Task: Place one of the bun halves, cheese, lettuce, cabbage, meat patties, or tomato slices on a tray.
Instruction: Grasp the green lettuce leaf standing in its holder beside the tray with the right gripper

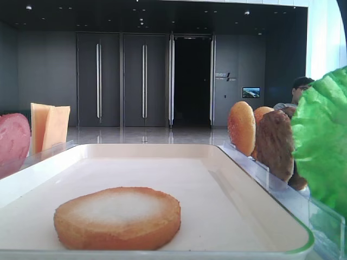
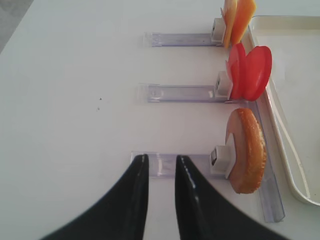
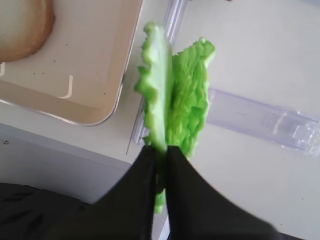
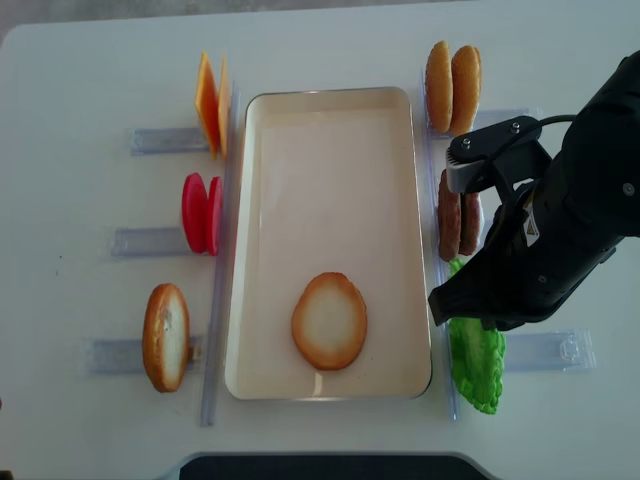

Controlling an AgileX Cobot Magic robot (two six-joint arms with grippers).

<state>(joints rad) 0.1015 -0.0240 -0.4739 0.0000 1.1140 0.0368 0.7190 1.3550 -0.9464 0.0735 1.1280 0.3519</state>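
A bun half (image 4: 329, 320) lies flat, pale face up, in the cream-white tray (image 4: 330, 150), also seen in the high exterior view as the bun half (image 1: 116, 216). Bright-green lettuce (image 3: 187, 100) stands on edge in a clear rack just right of the tray (image 3: 90, 75). My right gripper (image 3: 160, 147) is shut on the nearer lettuce leaf, its black fingers pinching the leaf's edge. From above, the right arm (image 4: 545, 230) covers the top of the lettuce (image 4: 478, 365). My left gripper (image 2: 161, 159) is open and holds nothing, over the bare end of a rack beside a standing bun half (image 2: 247, 150).
Left of the tray stand cheese (image 4: 210, 100), tomato slices (image 4: 200, 213) and a bun half (image 4: 165, 335) in clear racks. On the right stand two bun halves (image 4: 452, 75) and meat patties (image 4: 458, 215). A person (image 1: 301, 89) sits in the background.
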